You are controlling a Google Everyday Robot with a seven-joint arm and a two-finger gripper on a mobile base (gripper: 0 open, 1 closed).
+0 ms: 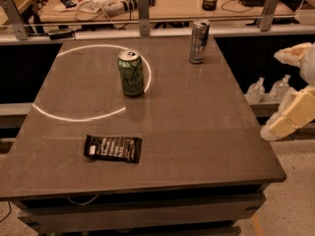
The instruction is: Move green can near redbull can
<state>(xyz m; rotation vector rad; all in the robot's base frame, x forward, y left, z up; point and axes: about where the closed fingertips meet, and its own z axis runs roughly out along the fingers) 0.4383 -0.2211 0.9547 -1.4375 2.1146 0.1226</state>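
The green can (131, 73) stands upright on the dark table (197, 132), on the right side of a white circle mark, left of centre and towards the back. The redbull can (199, 41), slim and silver-grey, stands upright near the back edge, to the right of the green can and well apart from it. My gripper (290, 116) shows as pale cream parts at the right edge of the view, beyond the table's right side, far from both cans and holding nothing that I can see.
A black snack packet (112, 148) lies flat at the front left of the table. A metal rail with posts (143, 9) runs behind the back edge, with a cluttered desk beyond. Plastic bottles (256, 90) sit low to the right of the table.
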